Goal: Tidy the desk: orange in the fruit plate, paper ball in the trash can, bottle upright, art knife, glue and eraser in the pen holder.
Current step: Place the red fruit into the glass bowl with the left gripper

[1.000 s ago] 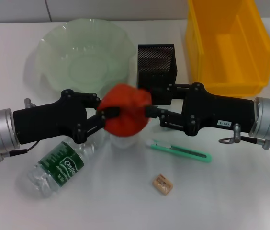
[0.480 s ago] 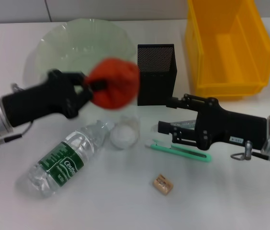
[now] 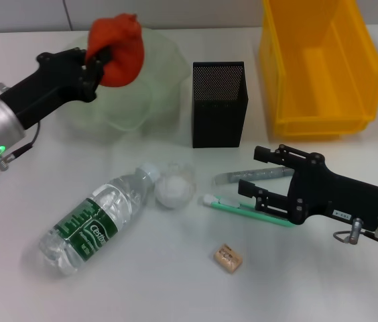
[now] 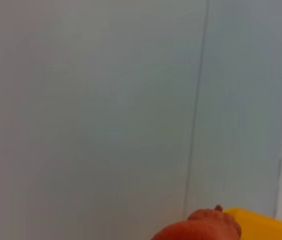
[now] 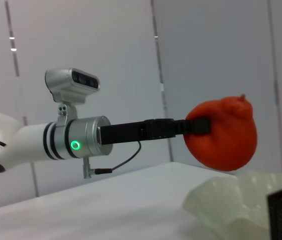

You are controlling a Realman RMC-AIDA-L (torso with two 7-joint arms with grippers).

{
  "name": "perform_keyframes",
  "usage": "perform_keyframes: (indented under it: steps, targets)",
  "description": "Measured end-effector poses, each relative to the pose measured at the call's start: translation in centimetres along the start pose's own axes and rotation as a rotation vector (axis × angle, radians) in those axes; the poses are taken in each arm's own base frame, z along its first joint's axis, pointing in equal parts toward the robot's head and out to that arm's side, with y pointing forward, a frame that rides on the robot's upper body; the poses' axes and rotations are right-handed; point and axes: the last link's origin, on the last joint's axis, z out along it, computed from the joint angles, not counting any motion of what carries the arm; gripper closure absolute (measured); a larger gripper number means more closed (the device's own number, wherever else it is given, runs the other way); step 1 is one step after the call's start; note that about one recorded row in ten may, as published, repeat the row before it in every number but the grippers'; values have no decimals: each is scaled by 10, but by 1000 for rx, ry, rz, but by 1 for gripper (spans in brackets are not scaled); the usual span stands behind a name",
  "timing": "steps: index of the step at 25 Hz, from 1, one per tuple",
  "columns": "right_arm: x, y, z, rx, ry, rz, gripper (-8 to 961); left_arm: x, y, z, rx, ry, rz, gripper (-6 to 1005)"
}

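Clamping a lumpy red-orange orange (image 3: pixel 116 52), left gripper (image 3: pixel 100 57) jaws hover above the plate (image 3: pixel 145 107).

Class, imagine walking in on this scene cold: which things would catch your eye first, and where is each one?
The orange, gripped by the left end effector and raised over the pale green fruit plate at the desk's far left. Next, the yellow bin at far right, and the bottle lying on its side near the front.

White desk (image 3: pixel 350 295) — bottle (image 3: pixel 94 224), eraser (image 3: pixel 228 257), art knife (image 3: pixel 242 209), pen holder (image 3: pixel 219 104) on it.
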Motion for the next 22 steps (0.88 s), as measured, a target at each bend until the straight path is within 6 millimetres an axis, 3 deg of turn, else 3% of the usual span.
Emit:
perform_keyframes:
  steps: [6, 16, 22]
  targets:
    - [5, 0, -6, 34, 3, 14, 255, -11, -10, 33, 103, -113, 23, 937]
    - [7, 0, -10, 58, -1, 25, 254, -12, -19, 34, 181, -113, -13, 935]
    - [7, 0, -10, 59, -1, 26, 254, -12, -17, 36, 172, -113, -14, 747]
